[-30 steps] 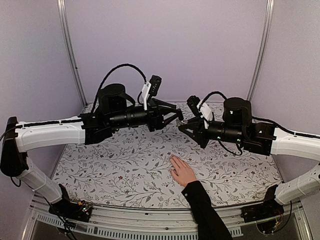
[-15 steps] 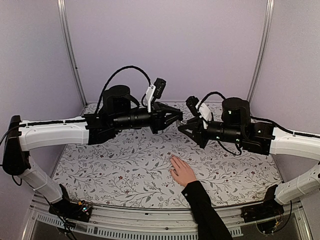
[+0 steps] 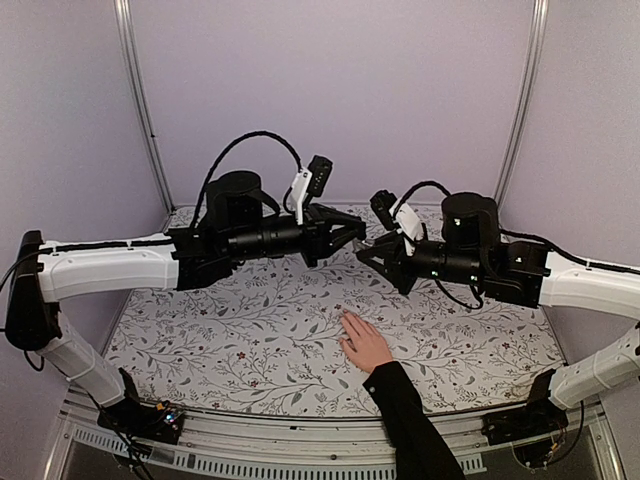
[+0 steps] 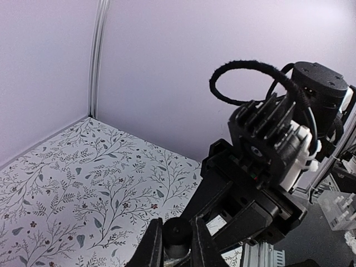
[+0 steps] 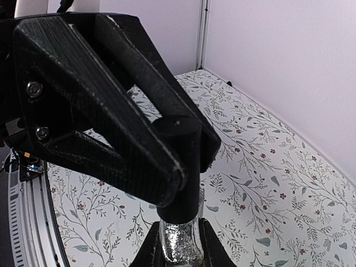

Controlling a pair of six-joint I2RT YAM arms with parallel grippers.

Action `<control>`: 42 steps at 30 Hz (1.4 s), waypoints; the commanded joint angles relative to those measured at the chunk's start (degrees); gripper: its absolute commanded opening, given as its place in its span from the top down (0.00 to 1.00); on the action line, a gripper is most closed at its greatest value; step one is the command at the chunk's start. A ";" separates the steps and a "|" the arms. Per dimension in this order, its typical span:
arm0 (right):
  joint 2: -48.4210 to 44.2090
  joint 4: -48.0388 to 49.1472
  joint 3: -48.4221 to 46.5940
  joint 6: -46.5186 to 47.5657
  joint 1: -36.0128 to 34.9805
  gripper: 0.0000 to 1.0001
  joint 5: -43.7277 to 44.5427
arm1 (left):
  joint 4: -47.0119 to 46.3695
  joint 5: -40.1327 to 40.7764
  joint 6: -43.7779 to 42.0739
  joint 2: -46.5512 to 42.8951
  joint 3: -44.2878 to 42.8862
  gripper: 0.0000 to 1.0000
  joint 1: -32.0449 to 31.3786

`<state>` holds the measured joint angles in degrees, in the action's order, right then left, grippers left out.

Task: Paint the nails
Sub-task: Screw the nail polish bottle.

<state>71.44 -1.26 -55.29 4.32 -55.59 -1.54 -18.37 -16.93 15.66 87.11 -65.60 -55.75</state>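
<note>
Both arms meet in mid-air over the back half of the floral mat (image 3: 230,330), well above the table. Walls close in on three sides, with a post (image 3: 140,110) at each back corner.

Left gripper (image 3: 355,232) is clamped on the black cap (image 5: 178,167). Right gripper (image 5: 179,251) is closed on the glass of the bottle (image 5: 179,242).

The hand (image 3: 366,345) lies flat near the mat's front edge, right of centre, with its black sleeve crossing that edge. The nails (image 3: 347,320) are at the fingertips pointing up-left, below the grippers and apart from them, too small to make out.

- Overhead: the only view with the hand. The bottle is barely visible.
- Right wrist: glitter in the glass, left fingers (image 5: 111,117) flanking the cap.
- Left wrist: the cap between its own fingers (image 4: 153,245). The glass is hidden.
</note>
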 commanded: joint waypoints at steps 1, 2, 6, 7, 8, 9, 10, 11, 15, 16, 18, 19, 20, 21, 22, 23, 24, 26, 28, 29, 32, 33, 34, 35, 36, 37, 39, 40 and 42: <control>0.77 1.26 -3.57 -1.14 -0.31 1.00 4.78 | 2.12 2.12 -1.25 1.95 -0.38 1.00 -2.16; 0.84 1.26 -3.82 -1.32 -0.31 1.00 5.37 | 2.21 2.81 -0.95 2.27 -0.28 1.00 -2.27; 1.05 1.26 -4.66 -1.38 -0.31 1.00 5.22 | 2.41 4.28 -0.66 3.90 -0.01 1.00 -2.96; 1.06 1.26 -4.75 -0.86 -0.31 1.00 4.35 | 2.58 3.62 -1.21 4.22 -0.05 1.00 -2.96; 0.74 1.26 -4.74 -0.42 -0.31 1.00 3.46 | 2.77 2.76 -1.69 4.19 0.14 1.00 -2.92; 0.42 1.37 -4.56 0.25 -0.32 1.00 2.42 | 2.64 2.31 -2.42 3.88 0.30 1.00 -2.77; -0.11 1.53 -4.42 0.89 -0.31 1.00 2.14 | 2.45 0.92 -3.18 3.45 0.80 1.00 -2.52; -0.88 1.74 -4.25 1.14 -0.31 1.00 -0.02 | 2.31 -1.45 -3.92 3.09 1.09 1.00 -2.28; -2.58 1.92 -3.93 2.14 -0.22 1.00 -5.31 | 2.85 -7.52 -7.90 2.04 1.80 1.00 -1.94; -2.96 2.34 -3.54 2.82 -0.17 1.00 -7.25 | 2.65 -9.56 -8.97 1.85 2.17 1.00 -1.88; -4.05 3.01 -3.06 3.11 -0.22 1.00 -10.90 | 2.59 -13.70 -10.42 1.64 2.62 1.00 -1.37; -4.41 3.23 -2.87 3.62 -0.22 1.00 -12.68 | 2.59 -15.78 -10.82 1.66 2.79 1.00 -1.05; -4.94 3.46 -2.75 3.73 -0.17 1.00 -13.95 | 2.51 -17.93 -11.20 1.58 3.03 1.00 -0.63; -5.31 3.63 -2.58 3.90 -0.21 1.00 -15.79 | 2.53 -20.10 -11.92 1.50 3.22 1.00 -0.40; -6.07 3.81 -2.55 4.26 -0.24 1.00 -17.52 | 2.58 -21.89 -12.52 1.41 3.30 1.00 -0.19; -6.45 3.85 -2.53 4.61 -0.21 1.00 -19.12 | 2.75 -23.92 -13.24 1.37 3.40 1.00 -0.05; -6.90 3.82 -2.54 4.85 -0.22 1.00 -21.07 | 3.22 -26.03 -13.92 1.50 3.39 1.00 0.06; -7.83 4.13 -2.46 5.73 -0.22 1.00 -25.51 | 4.94 -29.20 -15.46 1.92 2.78 1.00 0.19; -8.51 4.04 -2.37 6.53 -0.22 1.00 -28.87 | 7.24 -32.02 -17.51 2.55 1.86 1.00 0.28; -8.86 4.02 -2.45 7.06 -0.22 1.00 -30.18 | 8.69 -33.37 -18.32 3.00 1.23 1.00 0.29; -9.21 3.61 -2.70 8.07 -0.22 1.00 -33.69 | 12.35 -37.66 -20.46 4.47 -0.36 1.00 0.23; -9.28 3.55 -2.84 8.35 -0.22 1.00 -34.61 | 13.28 -38.79 -21.06 4.92 -0.74 1.00 0.28; -9.30 3.47 -3.01 8.50 -0.22 1.00 -35.50 | 14.10 -39.46 -21.62 5.30 -1.07 1.00 0.29; -9.23 3.48 -3.11 8.66 -0.22 1.00 -36.42 | 14.65 -39.84 -22.00 5.54 -1.24 1.00 0.29; -9.22 3.48 -3.22 8.81 -0.22 1.00 -37.29 | 15.36 -40.19 -22.48 5.94 -1.51 1.00 0.24; -9.15 3.46 -3.39 8.90 -0.22 1.00 -38.16 | 16.31 -40.28 -23.05 6.16 -1.80 1.00 0.19; -8.93 3.21 -3.77 9.12 -0.22 1.00 -38.87 | 18.07 -39.57 -24.45 6.61 -2.65 1.00 0.19; -8.75 3.08 -4.13 9.07 -0.22 1.00 -37.59 | 18.18 -38.14 -24.54 6.62 -2.90 1.00 0.05; -8.03 2.45 -4.71 8.48 -0.22 1.00 -33.54 | 18.06 -34.96 -23.57 6.34 -2.62 1.00 0.11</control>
<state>65.08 -12.16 -55.70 12.56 -55.37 -34.09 -12.64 -56.58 -6.28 89.62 -70.43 -55.02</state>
